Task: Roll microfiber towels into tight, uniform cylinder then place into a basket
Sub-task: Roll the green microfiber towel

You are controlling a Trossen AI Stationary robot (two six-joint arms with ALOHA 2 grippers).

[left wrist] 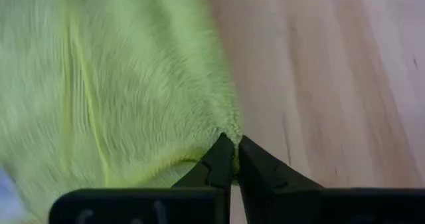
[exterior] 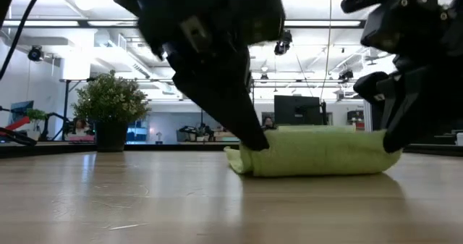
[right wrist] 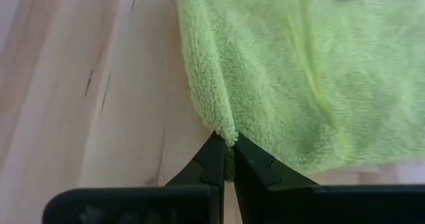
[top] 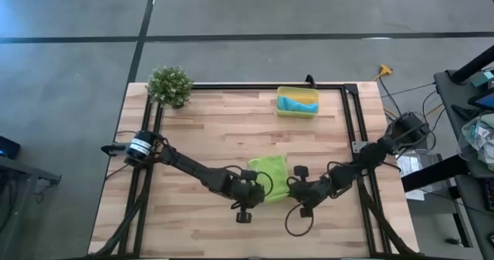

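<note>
One of two towels appears stowed: the turquoise-blue microfiber towel (top: 297, 103) lies inside the small bright-yellow plastic basket (top: 298, 113) at the far edge of the wooden table (top: 208, 129), well to the right of a small green potted plant (top: 170, 86); its roll quality cannot be judged from above. The lime-green microfiber towel (top: 269, 173) lies near the table's front centre, folded or partly rolled into a low, loose bundle, not yet a tight cylinder. The left gripper (left wrist: 230, 171) is pinched tight on one near corner of this cloth; the right gripper (right wrist: 226, 161) is likewise clamped on the opposite corner. Outstanding, by my assessment: completing the green roll; placing it in the basket.
</note>
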